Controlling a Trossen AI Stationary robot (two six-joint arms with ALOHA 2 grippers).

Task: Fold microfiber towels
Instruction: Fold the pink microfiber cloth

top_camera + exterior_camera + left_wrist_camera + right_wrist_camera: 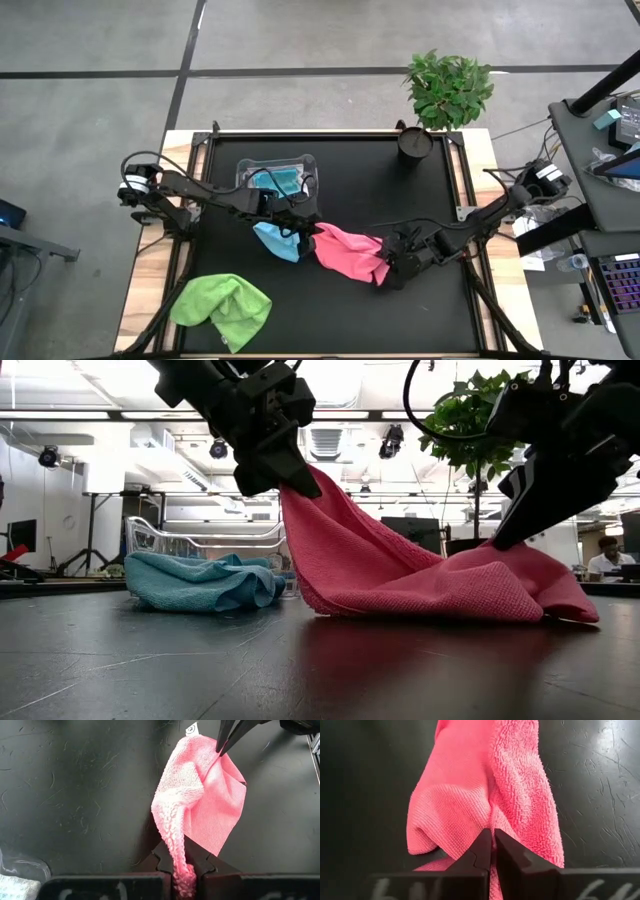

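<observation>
Worktop (pixel 400 190): black mat, scuffed and scratched, set in a pale wooden frame on a grey tiled floor. Potted plant (pixel 447 90) at the far right corner, in a dark pot. A desk with gear stands off the right side.

Low view only: the room behind, with ceiling lights, stands, monitors, and a person (pixel 605 555) seated far right.

Pink towel (pixel 350 254) lies mid-worktop, stretched between both arms. Left gripper (pixel 303 232) has its fingers clamped shut on one end of the pink towel; in the low view that end is lifted off the mat while the rest drapes down. Right gripper (pixel 388 272) has its fingers pinched closed on the opposite end, low at the mat.

Light blue towel (pixel 277 241) is crumpled just beside the pink one, on its left. Clear tub (pixel 300 164) behind it holds another blue cloth (pixel 277 182). Lime green towel (pixel 222 310) is bunched at the near left, well apart, seen only from above.

Left wrist view: a small white label (pixel 191 728) at the pink towel's far end.
</observation>
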